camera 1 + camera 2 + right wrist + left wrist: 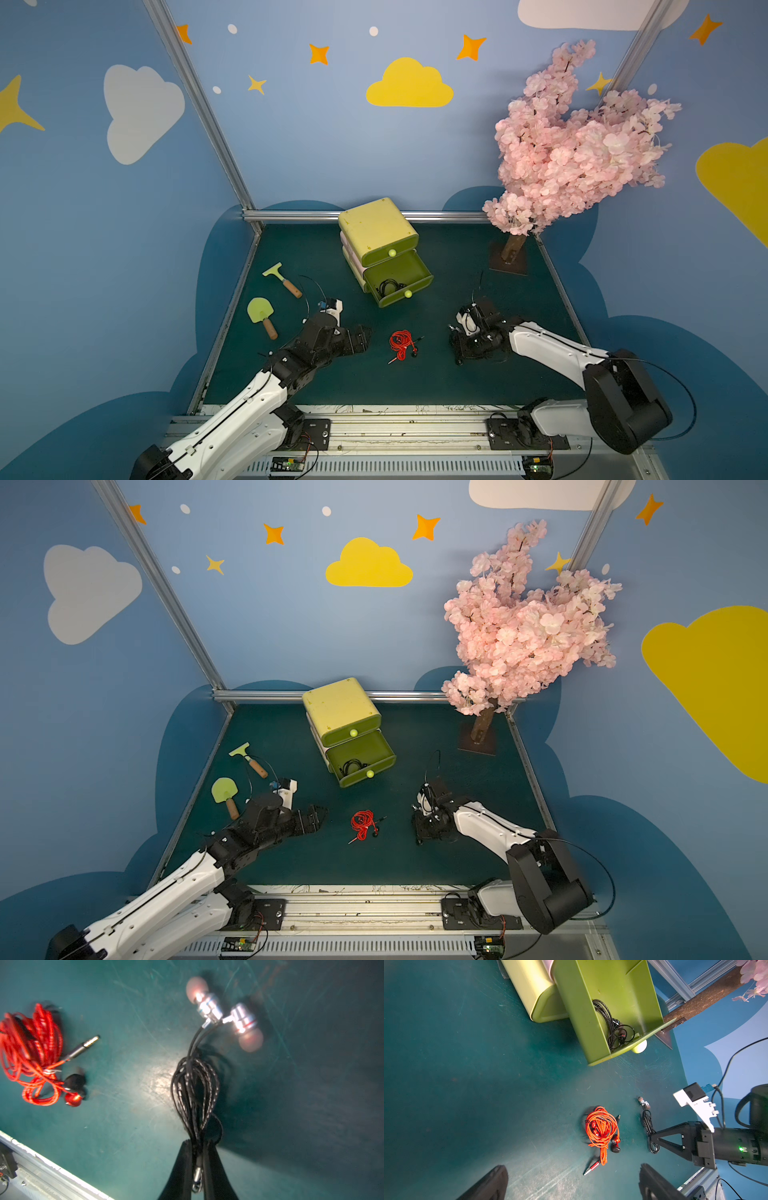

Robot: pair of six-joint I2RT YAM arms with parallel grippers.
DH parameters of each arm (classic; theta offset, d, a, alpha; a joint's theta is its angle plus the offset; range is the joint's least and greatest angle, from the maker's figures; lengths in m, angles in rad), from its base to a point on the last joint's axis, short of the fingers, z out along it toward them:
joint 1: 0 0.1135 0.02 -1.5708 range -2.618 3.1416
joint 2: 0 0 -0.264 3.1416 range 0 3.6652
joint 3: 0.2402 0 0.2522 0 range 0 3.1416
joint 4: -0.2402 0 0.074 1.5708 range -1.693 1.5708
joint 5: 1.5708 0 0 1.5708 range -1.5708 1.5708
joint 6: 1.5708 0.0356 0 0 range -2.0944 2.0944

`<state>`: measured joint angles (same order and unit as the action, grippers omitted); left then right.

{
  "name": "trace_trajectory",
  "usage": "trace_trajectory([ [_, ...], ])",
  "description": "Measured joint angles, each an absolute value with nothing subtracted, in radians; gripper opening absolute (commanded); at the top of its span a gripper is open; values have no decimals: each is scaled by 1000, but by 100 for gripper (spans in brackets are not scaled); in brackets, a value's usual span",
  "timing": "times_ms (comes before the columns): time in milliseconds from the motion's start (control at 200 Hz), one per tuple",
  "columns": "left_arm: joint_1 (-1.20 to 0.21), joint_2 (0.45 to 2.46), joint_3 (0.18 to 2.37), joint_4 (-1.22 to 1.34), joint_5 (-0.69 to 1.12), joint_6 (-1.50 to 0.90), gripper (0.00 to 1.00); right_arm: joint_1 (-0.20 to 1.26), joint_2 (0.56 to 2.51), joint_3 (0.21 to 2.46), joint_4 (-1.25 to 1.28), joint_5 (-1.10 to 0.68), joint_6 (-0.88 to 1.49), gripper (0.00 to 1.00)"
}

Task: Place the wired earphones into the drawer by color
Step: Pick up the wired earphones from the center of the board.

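Pinching the black earphones at the coil's near end, the right end effector is holding them low over the tabletop, their long axis running straight ahead (open drawer lies upper left in both top views).

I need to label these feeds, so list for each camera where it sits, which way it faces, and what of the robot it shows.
Top views: a stereo pair high at the front, looking down and back at the mat, green drawer unit and both arms.
Left wrist: on the left arm, looking down past its open fingers at the red earphones, the open drawer and the right gripper.
Right wrist: looking down along the right gripper, shut on the black earphones.
Shared: both wrist views show the red and black earphones.
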<state>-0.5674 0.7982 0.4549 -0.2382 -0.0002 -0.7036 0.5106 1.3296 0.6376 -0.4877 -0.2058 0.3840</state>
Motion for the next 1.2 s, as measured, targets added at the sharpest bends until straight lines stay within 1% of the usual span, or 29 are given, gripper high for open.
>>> trace_trajectory([
  [150,-567,799,455,-238,0,-704,100,511,1255,650,-517,-197,384,9],
  [431,-567,801,457,-240,-7,-701,100,510,1143,760,-574,-195,379,8],
  [761,-567,860,547,-261,-50,-688,100,513,1103,902,-579,-212,358,8],
  [921,-567,907,569,-254,-53,-680,100,527,1140,980,-538,-228,350,8],
  [1202,-567,906,569,-246,-59,-679,100,601,1335,1147,-429,-230,359,8],
])
